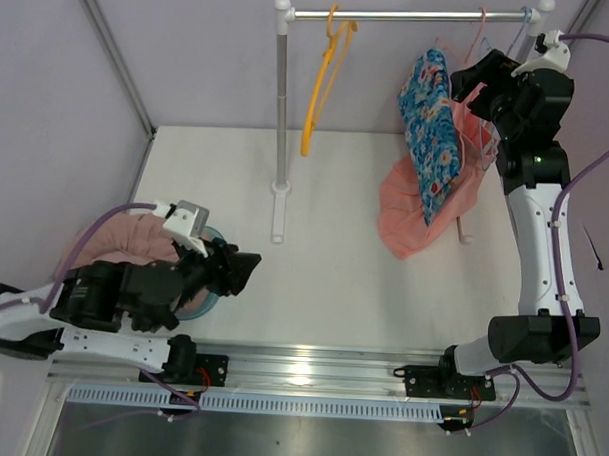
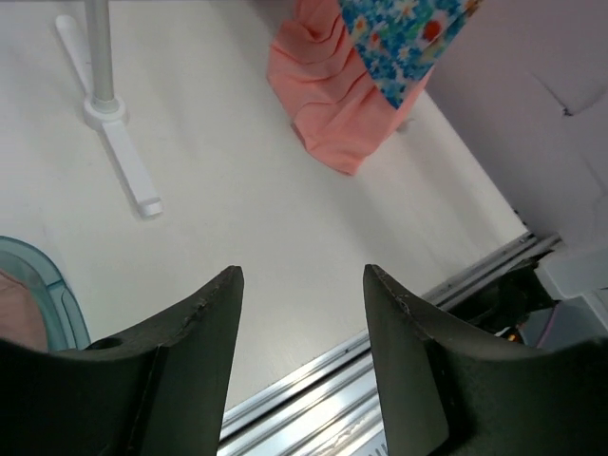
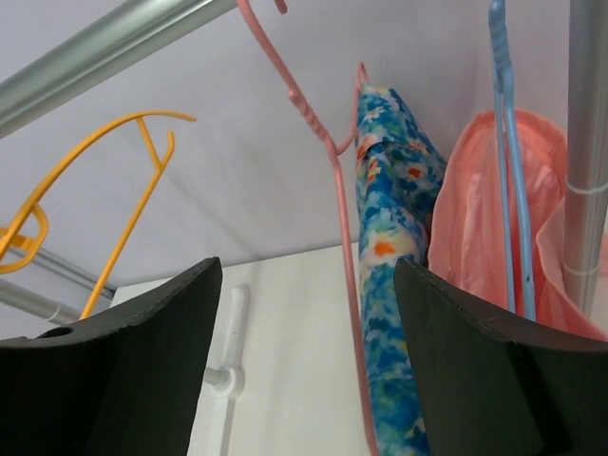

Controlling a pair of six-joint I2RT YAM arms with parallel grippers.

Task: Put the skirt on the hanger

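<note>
A white bench [image 1: 353, 280] carries a metal clothes rack [image 1: 281, 107] whose bar runs across the far side. The right arm [image 1: 539, 236] reaches up to the far right end of that bar, while the left arm [image 1: 112, 301] is raised high above the near left corner.

A coral skirt [image 1: 400, 216] hangs at the far right on a blue hanger [image 3: 503, 142], its hem pooling on the bench. Just left of it, and partly in front of it, the floral blue skirt [image 1: 430, 122] hangs from the bar on a pink hanger [image 3: 337, 190].

The right tool [image 3: 306, 271] sits just right of the floral skirt's upper part, its fingers [image 3: 142, 361] spread wide with nothing clamped between them. In the wrist view, the pink hanger and floral skirt show in the gap, beyond the fingertips. Whether either finger touches the fabric cannot be told.

A teal basket [image 2: 52, 285] holding a pink garment [image 1: 134, 240] sits at the near left, under the left arm. The left tool [image 2: 302, 275] is open and empty above bare bench, well apart from both skirts. A yellow hanger [image 1: 319, 88] hangs bare on the bar, left of the floral skirt.
</note>
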